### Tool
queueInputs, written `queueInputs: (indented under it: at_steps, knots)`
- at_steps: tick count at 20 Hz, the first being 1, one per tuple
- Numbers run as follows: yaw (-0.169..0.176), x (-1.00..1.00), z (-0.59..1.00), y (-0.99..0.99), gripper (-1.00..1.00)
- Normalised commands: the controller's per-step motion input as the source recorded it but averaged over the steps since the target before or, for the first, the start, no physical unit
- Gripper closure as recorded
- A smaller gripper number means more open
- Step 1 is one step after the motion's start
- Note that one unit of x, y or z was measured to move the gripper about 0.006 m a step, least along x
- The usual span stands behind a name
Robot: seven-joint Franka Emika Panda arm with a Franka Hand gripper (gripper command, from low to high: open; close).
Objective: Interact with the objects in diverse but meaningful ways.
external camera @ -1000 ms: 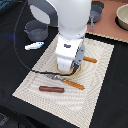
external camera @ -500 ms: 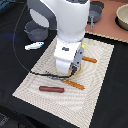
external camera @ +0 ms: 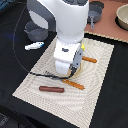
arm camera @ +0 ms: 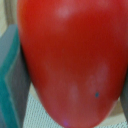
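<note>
The arm's big white body sits low over the middle of the woven mat [external camera: 95,75], and it hides most of what's under it. In the wrist view the red tomato [arm camera: 70,60] fills nearly the whole picture, with a grey finger [arm camera: 12,75] pressed right against one side of it and a sliver of the other finger at the opposite edge, so the gripper [arm camera: 67,70] looks clamped on the tomato. From the exterior view you can't see the tomato at all.

Around the arm: the sausage [external camera: 52,89] lies near the mat's near edge, well apart from the arm, with bare mat around it. The fork [external camera: 45,75] pokes out on the exterior view's left, and an orange handle [external camera: 74,84] sits just beside the arm's base. The knife [external camera: 89,60] shows on the exterior view's right. A bit of yellow block [external camera: 82,47] peeks out at the arm's far side.

Off the mat, the fish [external camera: 34,46] lies on the black table just beside the mat's left edge, and the pot [external camera: 36,31] sits farther back. The mat's right half is mostly open.
</note>
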Motion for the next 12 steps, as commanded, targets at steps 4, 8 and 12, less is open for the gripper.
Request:
queueInputs:
  at_steps: [4,8,12]
  knots:
    - [-0.005,-0.70,0.93,0.00,1.00]
    - [-0.031,-0.82,1.00,0.06,1.00]
    - [-0.029,-0.88,0.89,0.14,1.00]
